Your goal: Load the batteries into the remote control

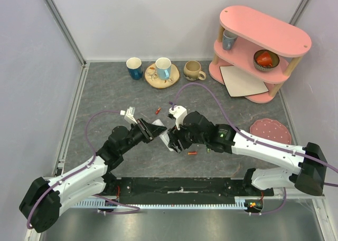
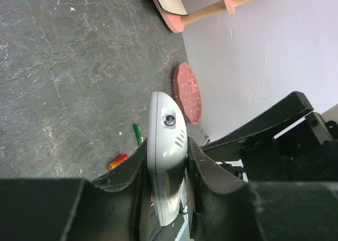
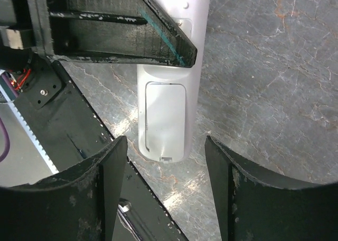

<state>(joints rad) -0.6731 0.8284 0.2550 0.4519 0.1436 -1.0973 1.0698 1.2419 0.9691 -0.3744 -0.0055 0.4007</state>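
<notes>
I judged the job to be barely begun: nothing had been loaded. The left pincer was clamped on the remote control, one finger on its back and one on its front, holding it over the middle of the table between the two arms. In the right wrist view the remote's back faced the camera, and the battery cover sat flush and shut near the free end. So I took the compartment to be unopened, though I could not see inside it.

The right pincer stood wide open with a finger on either side of that free end. It gripped nothing and, as far as I could see, touched nothing. From its position, I read the step in hand as getting that cover off.

The batteries lay loose on the table. A red-orange battery lay just below the right arm's wrist, with a green battery near it. Another red-orange one lay further back, toward the cups. I could not pick out any blue or purple ones.

By my reckoning, nearly everything was left to do. The cover had to come off, then batteries had to be picked up one at a time and seated the right way round. I could not tell how many the remote took. After that the cover had to go back on. The grip on the remote looked firm enough to work against.
</notes>
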